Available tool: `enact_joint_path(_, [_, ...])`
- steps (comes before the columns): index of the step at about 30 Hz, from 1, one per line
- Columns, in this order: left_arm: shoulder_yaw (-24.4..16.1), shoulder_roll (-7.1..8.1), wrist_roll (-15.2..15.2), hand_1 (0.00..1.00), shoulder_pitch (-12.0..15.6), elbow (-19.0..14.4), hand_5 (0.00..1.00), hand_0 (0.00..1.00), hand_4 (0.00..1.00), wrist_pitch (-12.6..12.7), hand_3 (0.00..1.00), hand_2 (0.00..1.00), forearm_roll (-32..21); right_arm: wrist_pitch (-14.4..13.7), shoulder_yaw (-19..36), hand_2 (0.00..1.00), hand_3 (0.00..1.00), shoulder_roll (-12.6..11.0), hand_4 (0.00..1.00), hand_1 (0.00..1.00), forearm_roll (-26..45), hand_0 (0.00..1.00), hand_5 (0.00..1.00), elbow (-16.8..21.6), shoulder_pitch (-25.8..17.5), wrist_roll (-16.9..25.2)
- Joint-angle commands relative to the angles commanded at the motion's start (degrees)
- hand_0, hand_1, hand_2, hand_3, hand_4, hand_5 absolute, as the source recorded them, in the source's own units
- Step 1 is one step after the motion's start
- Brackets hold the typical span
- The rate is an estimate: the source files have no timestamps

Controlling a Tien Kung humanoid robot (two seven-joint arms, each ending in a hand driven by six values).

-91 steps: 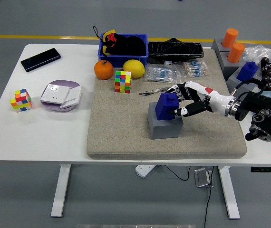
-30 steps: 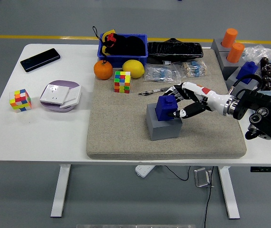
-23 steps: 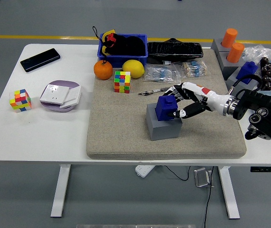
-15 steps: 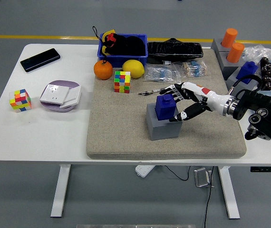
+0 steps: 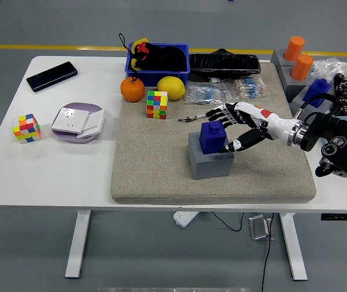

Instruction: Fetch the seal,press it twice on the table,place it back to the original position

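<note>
A blue seal (image 5: pixel 212 136) stands upright on a grey block (image 5: pixel 209 160) in the middle of the beige mat (image 5: pixel 155 170). My right hand (image 5: pixel 231 126) reaches in from the right and sits just right of the seal. Its fingers (image 5: pixel 217 112) are spread and stand apart from the seal, with the thumb low beside the block's top. Nothing is held. My left arm is out of the picture.
Behind the seal lie a pen (image 5: pixel 192 118) and bagged parts (image 5: pixel 210 94). A colour cube (image 5: pixel 157 104), an orange (image 5: pixel 133 89), a lemon (image 5: pixel 171 87) and a blue bin (image 5: pixel 158 62) stand at the mat's back left. Orange seals (image 5: pixel 297 58) and another blue seal (image 5: pixel 318 91) sit at right.
My right hand was curled around the blue seal on the block; its fingers have opened and drawn slightly back to the right. The seal stays on the block.
</note>
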Motion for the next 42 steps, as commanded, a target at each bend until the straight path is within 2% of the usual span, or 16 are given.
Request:
enact_joint_path(12, [-0.37, -0.04, 0.02, 0.696, 0.11, -0.05, 0.290, 0.722, 0.697, -0.07, 0.759, 0.684, 0.01, 1.18, 4.32, 0.790, 0.797, -1.58, 0.998, 0.775, -0.72, 0.769, 0.035, 1.20, -0.45, -1.04])
enact_joint_path(17, [0.03, 0.21, -0.01, 0.695, 0.06, 0.00, 0.291, 0.723, 0.698, -0.02, 0.758, 0.684, -0.31, 2.06, 7.87, 0.796, 0.797, -3.51, 0.998, 0.783, -0.65, 0.775, 0.068, 1.07, -2.53, -2.13])
enact_joint_path(20, [0.37, 0.48, 0.00, 0.695, 0.00, 0.04, 0.291, 0.723, 0.698, -0.01, 0.758, 0.684, -0.54, 3.56, 11.49, 0.796, 0.797, -5.10, 0.998, 0.783, 0.27, 0.775, 0.068, 1.33, -5.07, -3.90])
enact_joint_path(21, [0.43, 0.57, -0.02, 0.696, -0.03, 0.06, 0.292, 0.722, 0.698, 0.01, 0.758, 0.684, -0.59, 4.04, 13.00, 0.849, 0.835, -5.72, 0.998, 0.855, 0.22, 0.875, 0.255, 1.63, -6.15, -4.48])
enact_joint_path(26, [0.68, 0.76, -0.06, 0.696, 0.06, 0.07, 0.292, 0.722, 0.698, 0.03, 0.758, 0.684, -0.68, 5.49, 20.14, 0.849, 0.835, -8.79, 0.998, 0.855, -1.15, 0.875, 0.255, 4.05, -11.85, -6.74])
enact_joint_path(27, [0.72, 0.77, -0.05, 0.696, 0.06, 0.07, 0.292, 0.722, 0.698, 0.01, 0.759, 0.684, -0.65, 5.60, 21.50, 0.881, 0.873, -9.24, 0.998, 0.888, -1.43, 0.906, 0.347, 4.37, -12.92, -7.02])
enact_joint_path(31, [0.44, 0.79, -0.18, 0.696, -0.03, 0.01, 0.292, 0.722, 0.698, 0.06, 0.759, 0.684, -0.22, 5.55, 29.35, 0.881, 0.873, -11.01, 0.998, 0.888, -2.38, 0.906, 0.347, 5.86, -18.78, -8.20])
enact_joint_path(32, [0.51, 0.79, -0.16, 0.696, -0.03, 0.02, 0.292, 0.722, 0.698, 0.05, 0.759, 0.684, -0.21, 5.57, 31.32, 0.881, 0.873, -11.14, 0.998, 0.888, -2.27, 0.906, 0.347, 6.09, -19.99, -8.46])
enact_joint_path(33, [0.68, 0.76, -0.17, 0.696, 0.07, 0.07, 0.292, 0.723, 0.699, 0.08, 0.757, 0.684, -0.32, 5.89, 33.80, 0.886, 0.877, -11.03, 0.998, 0.893, -2.74, 0.910, 0.487, 6.54, -21.84, -9.09])
enact_joint_path(38, [0.55, 0.59, -0.13, 0.696, 0.07, 0.09, 0.292, 0.723, 0.699, 0.08, 0.757, 0.684, -0.15, 6.03, 44.00, 0.886, 0.877, -10.19, 0.998, 0.893, -4.90, 0.910, 0.487, 8.27, -27.48, -10.46])
enact_joint_path(39, [0.45, 0.55, -0.13, 0.696, -0.02, 0.07, 0.292, 0.724, 0.699, 0.08, 0.758, 0.684, -0.04, 5.92, 45.61, 0.893, 0.877, -10.08, 0.998, 0.896, -5.24, 0.913, 0.636, 8.53, -28.22, -10.54])
enact_joint_path(42, [0.20, 0.50, -0.15, 0.696, -0.25, -0.04, 0.292, 0.724, 0.699, 0.06, 0.758, 0.684, 0.26, 5.47, 50.27, 0.893, 0.877, -9.79, 0.998, 0.896, -6.73, 0.913, 0.636, 8.99, -30.41, -10.64])
